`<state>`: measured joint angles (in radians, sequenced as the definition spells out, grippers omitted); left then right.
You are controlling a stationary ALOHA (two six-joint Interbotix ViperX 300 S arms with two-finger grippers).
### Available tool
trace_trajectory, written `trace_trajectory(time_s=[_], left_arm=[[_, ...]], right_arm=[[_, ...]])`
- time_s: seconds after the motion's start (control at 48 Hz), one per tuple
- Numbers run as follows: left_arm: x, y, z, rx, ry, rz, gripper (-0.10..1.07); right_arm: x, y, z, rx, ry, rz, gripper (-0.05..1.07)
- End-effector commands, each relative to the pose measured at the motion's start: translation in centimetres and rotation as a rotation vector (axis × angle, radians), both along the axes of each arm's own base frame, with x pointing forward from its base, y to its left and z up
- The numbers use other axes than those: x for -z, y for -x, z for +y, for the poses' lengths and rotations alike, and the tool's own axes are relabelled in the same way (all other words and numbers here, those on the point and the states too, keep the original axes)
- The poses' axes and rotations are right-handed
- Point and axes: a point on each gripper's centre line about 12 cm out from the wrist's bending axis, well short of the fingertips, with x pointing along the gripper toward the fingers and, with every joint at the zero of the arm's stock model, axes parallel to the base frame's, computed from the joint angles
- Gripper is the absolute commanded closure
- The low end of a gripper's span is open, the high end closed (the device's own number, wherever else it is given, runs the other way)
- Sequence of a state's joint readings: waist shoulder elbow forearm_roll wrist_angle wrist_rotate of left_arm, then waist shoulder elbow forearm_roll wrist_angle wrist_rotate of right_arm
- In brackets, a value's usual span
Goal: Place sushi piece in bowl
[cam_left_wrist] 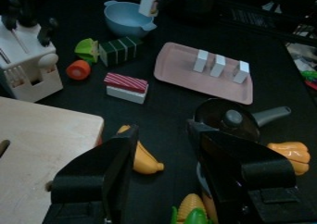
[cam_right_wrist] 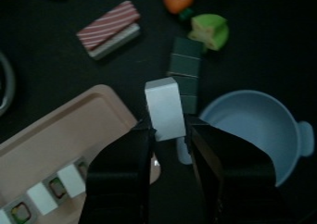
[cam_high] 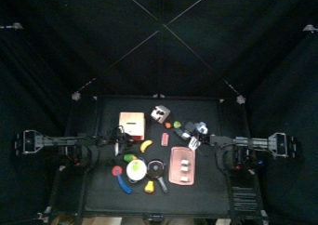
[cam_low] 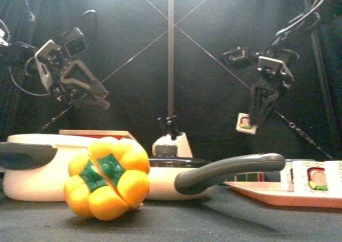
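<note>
At the table's front edge stands a yellow pepper point(cam_low: 107, 178), with the black pan point(cam_low: 201, 174) just behind it, its handle reaching right. To the right lies the pink tray point(cam_low: 274, 193) with small sushi pieces point(cam_left_wrist: 216, 65) on it. A cream pot point(cam_low: 47, 164) sits left behind the pepper.

The right gripper point(cam_right_wrist: 171, 143) is raised above the table, its jaws closed on a white sushi piece point(cam_right_wrist: 165, 109) that stands up between them. Just beside and below it, further back on the right, is the light-blue bowl point(cam_right_wrist: 254, 130). A dark green piece point(cam_right_wrist: 186, 63) and a lime-green piece point(cam_right_wrist: 210, 29) lie next to the bowl, and a pink-and-white striped piece point(cam_right_wrist: 107, 28) rests near the table's middle.

The left gripper point(cam_left_wrist: 168, 168) hangs over the left side with its jaws apart, holding nothing. Beneath it are a wooden board point(cam_left_wrist: 37, 140) and a banana point(cam_left_wrist: 143, 155). A white block point(cam_left_wrist: 25, 56) stands in the middle, behind the pan.
</note>
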<state>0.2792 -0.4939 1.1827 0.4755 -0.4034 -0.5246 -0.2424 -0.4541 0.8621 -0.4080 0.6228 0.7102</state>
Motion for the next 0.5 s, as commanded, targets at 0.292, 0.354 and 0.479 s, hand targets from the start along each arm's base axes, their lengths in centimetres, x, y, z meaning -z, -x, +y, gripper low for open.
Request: trace_trajectory(time_s=[0.292, 0.354, 0.479], left_arm=[[-0.5, -0.3, 0.1, -0.002, -0.004, -0.015, 0.14], [-0.4, -0.2, 0.1, -0.002, -0.004, -0.015, 0.14], [-0.3, -0.2, 0.1, -0.002, -0.003, -0.012, 0.14]], right_arm=[[1.2, 2.5, -1.8, 0.107, -0.015, 0.024, 0.40], [1.7, 3.0, -2.1, 0.126, -0.020, 0.040, 0.40], [2.7, 3.8, -2.5, 0.154, -0.029, 0.064, 0.39]])
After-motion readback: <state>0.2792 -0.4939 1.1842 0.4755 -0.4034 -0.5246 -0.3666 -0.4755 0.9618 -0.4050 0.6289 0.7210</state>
